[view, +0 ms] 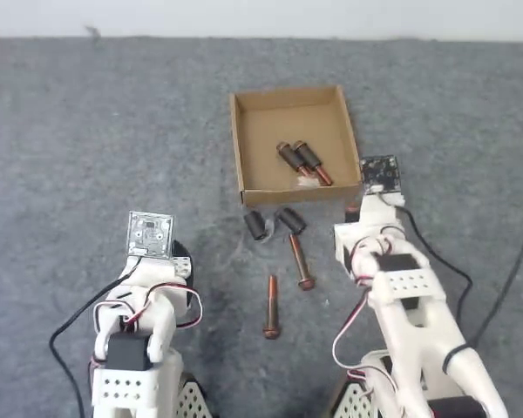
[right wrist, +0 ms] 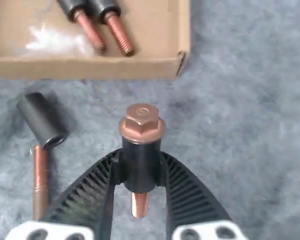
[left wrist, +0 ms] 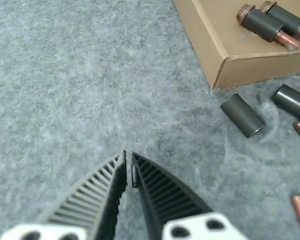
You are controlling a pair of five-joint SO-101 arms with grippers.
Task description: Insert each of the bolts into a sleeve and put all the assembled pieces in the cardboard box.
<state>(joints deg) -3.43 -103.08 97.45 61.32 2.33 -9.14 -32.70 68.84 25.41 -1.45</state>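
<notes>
The felt surface [view: 87, 131] under everything is mottled grey. The box [view: 238, 148] is plain brown cardboard with a pale scuff on its floor. The two loose sleeves [view: 257, 225] are matt black, and the two loose bolts [view: 271, 306] are copper-coloured. The assembled pieces [view: 288, 158] in the box show black over copper. On the left gripper [left wrist: 129, 156] and the right gripper [right wrist: 140, 157] you see black ribbed fingers on white bodies. The held piece [right wrist: 141, 125] has a copper head above a black sleeve. The arms [view: 410, 287] are white with black motors and red, white and black wires.
</notes>
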